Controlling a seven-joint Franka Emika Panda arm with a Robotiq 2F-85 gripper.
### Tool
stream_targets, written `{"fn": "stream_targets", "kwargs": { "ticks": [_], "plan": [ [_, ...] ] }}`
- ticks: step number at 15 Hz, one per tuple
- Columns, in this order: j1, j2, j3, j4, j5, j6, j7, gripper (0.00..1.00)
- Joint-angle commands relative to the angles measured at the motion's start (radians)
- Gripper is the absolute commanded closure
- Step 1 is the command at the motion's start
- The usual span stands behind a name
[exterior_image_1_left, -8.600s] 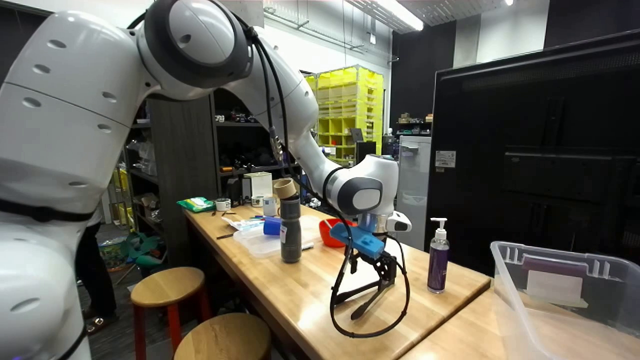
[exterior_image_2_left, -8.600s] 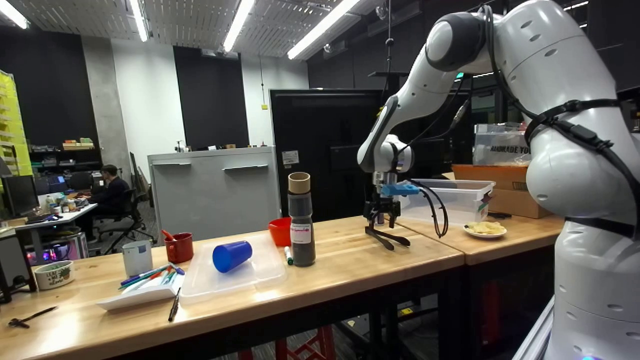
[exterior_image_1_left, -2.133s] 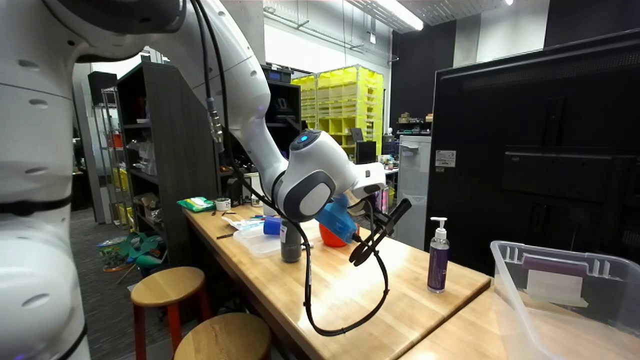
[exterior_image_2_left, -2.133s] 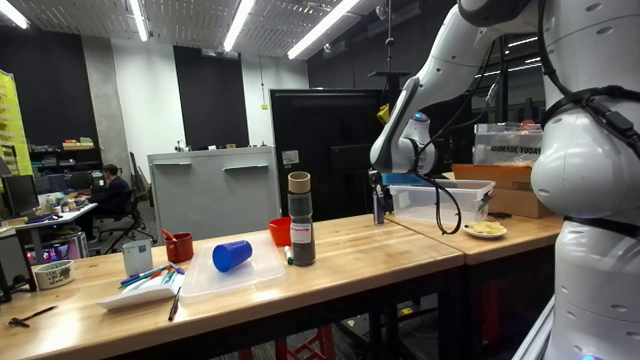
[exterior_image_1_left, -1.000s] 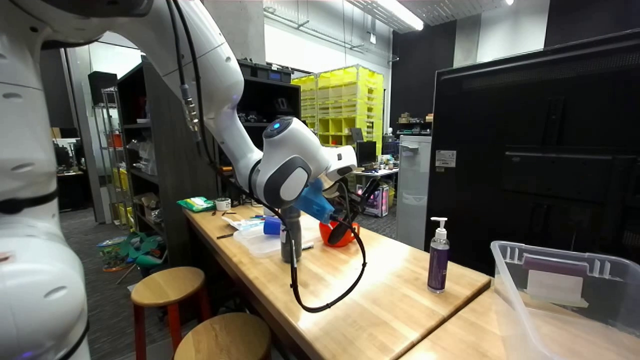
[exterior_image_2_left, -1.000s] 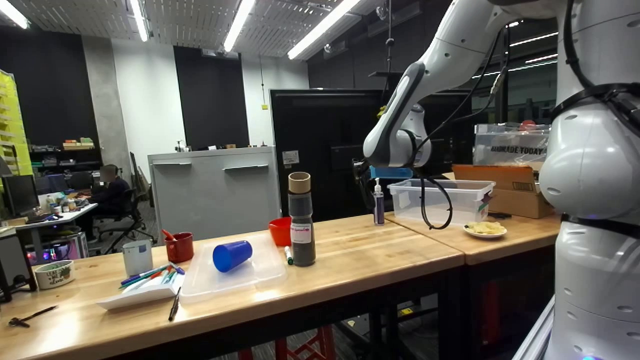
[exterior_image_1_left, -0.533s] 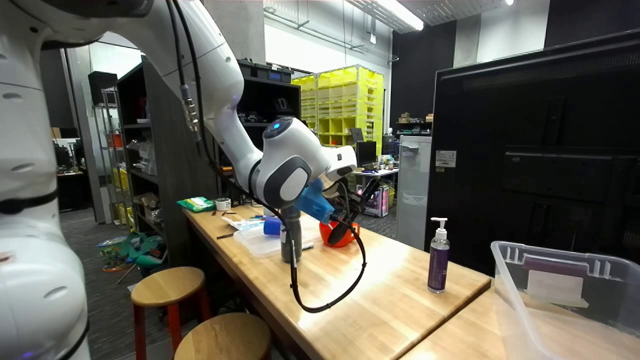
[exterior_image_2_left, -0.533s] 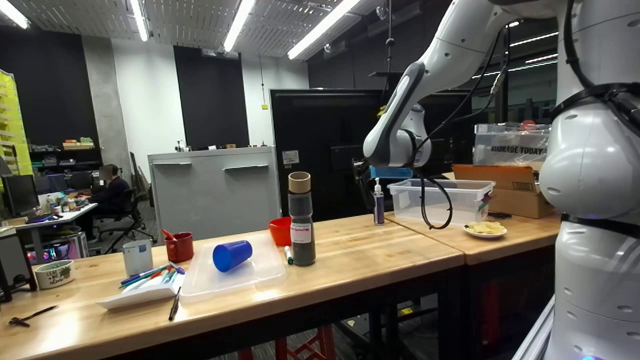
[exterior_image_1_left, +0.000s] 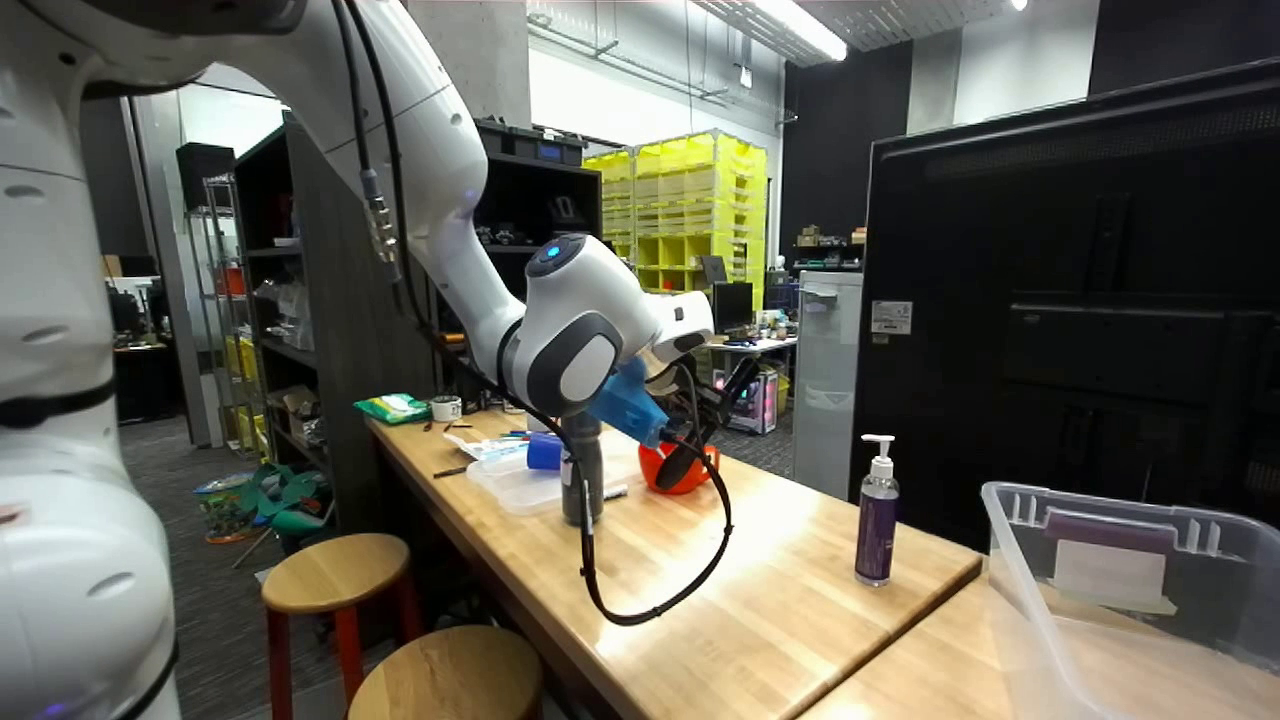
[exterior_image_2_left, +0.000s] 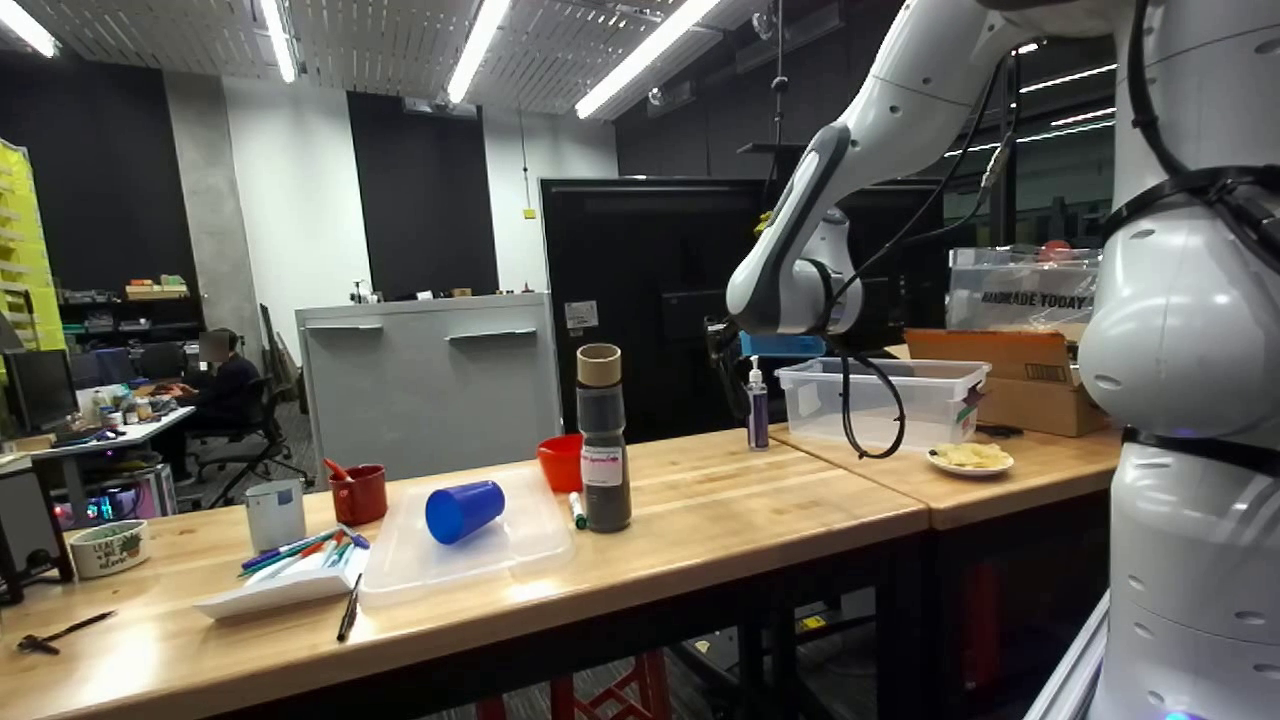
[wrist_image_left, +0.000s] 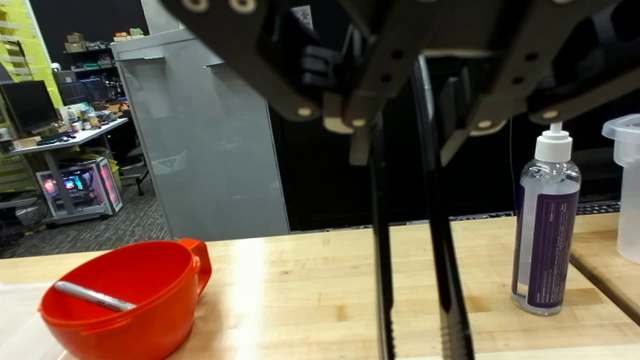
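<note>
Gripping black tongs (wrist_image_left: 444, 250), the gripper (wrist_image_left: 406, 145) hangs above the table (wrist_image_left: 300, 300). Near its far edge stand a red bowl (wrist_image_left: 150, 330) and pump bottle (wrist_image_left: 547, 230).

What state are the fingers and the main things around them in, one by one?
Fingers: shut on the tongs
Black tongs: held, arms apart
Red handled bowl: upright, marker inside
Pump bottle: upright, pump fitted
Gray bottle: upright, tan ring on top
Blue cup: lying on its side
Red mug: upright, orange stick poking out
Clear bin: upright, open on top
Plate: holding what look like chips
</note>
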Motion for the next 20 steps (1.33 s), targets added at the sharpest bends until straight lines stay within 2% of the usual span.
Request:
{"fn": "stream_targets", "kwargs": {
  "ticks": [1,13,14,20],
  "plan": [
    [0.002,0.0,-0.007,0.0,-0.02,-0.001,0.015,0.68],
    [0.002,0.0,-0.007,0.0,-0.02,-0.001,0.015,0.68],
    [0.002,0.0,-0.007,0.0,-0.02,-0.001,0.015,0.8],
    [-0.003,0.003,-0.007,0.025,0.027,0.05,-0.01,0.75]
  ]
}}
